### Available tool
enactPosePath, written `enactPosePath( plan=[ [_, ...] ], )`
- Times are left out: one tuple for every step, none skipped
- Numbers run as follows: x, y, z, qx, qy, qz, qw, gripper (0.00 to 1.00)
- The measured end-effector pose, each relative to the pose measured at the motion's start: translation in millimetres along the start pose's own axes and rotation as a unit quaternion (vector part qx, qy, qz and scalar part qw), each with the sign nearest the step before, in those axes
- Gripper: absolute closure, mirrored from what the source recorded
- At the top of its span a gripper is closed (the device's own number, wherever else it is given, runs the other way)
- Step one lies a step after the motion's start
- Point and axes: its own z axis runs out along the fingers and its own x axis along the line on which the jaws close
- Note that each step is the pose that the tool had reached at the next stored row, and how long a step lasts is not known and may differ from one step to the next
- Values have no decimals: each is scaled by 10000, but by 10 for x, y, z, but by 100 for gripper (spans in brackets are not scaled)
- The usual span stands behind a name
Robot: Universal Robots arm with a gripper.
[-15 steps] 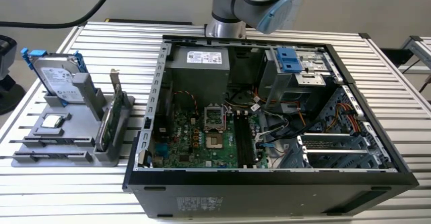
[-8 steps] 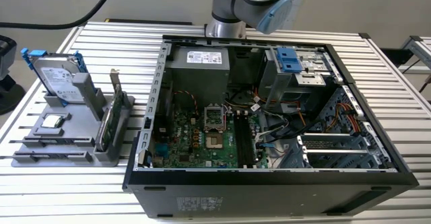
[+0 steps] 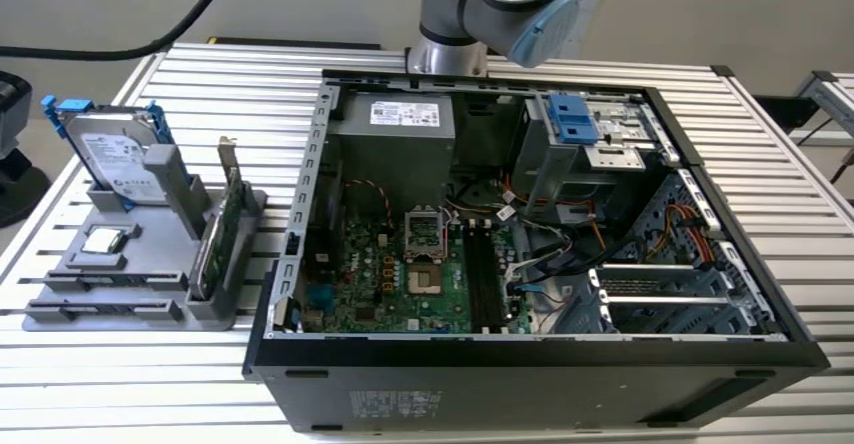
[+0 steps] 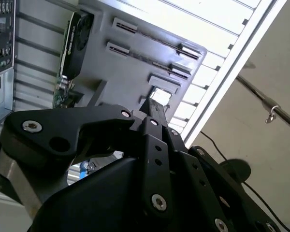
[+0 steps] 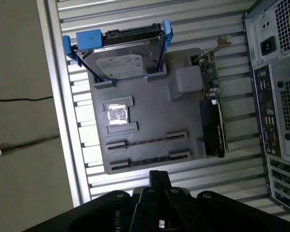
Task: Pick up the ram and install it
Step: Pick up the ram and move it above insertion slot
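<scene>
On the exterior view's left, a grey parts tray [image 3: 120, 324] on the slatted worktop [image 3: 200, 74] carries a blue-railed hard drive [image 3: 120, 154] and an expansion card [image 3: 220, 234] standing on edge. The ram [image 3: 100, 309], a thin dark stick, lies in a long groove at the tray's near edge, apart from both. Rightward sits the open computer case [image 3: 534, 364], black memory slots [image 3: 487, 284] on its motherboard, with the robot arm [image 3: 514, 4] above its far wall. In the first wrist view the tool [image 5: 158, 175] hangs well above the tray, closed and empty. Judged risks: a grip off the stick's centre could tilt or jam it in its groove, and loose cables [image 3: 534, 274] beside the slots could foul seating
</scene>
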Motion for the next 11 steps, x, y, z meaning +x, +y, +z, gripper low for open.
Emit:
enactPosePath(
  plan=[
    [0, 0, 0, 0, -1, 12, 10000, 100],
    [0, 0, 0, 0, -1, 25, 10000, 100],
    [0, 0, 0, 1, -2, 37, 10000, 100],
    [0, 0, 0, 1, -3, 50, 10000, 100],
    [0, 0, 0, 1, -3, 63, 10000, 100],
    [1, 0, 0, 1, -4, 74, 10000, 100],
    [0, 0, 0, 1, -5, 87, 10000, 100],
    [0, 0, 0, 2, -5, 98, 10000, 100],
    [0, 0, 0, 2, -6, 110, 9999, 100],
    [0, 0, 0, 2, -6, 122, 9999, 100],
    [0, 0, 0, 2, -7, 134, 9999, 100]
  ],
)
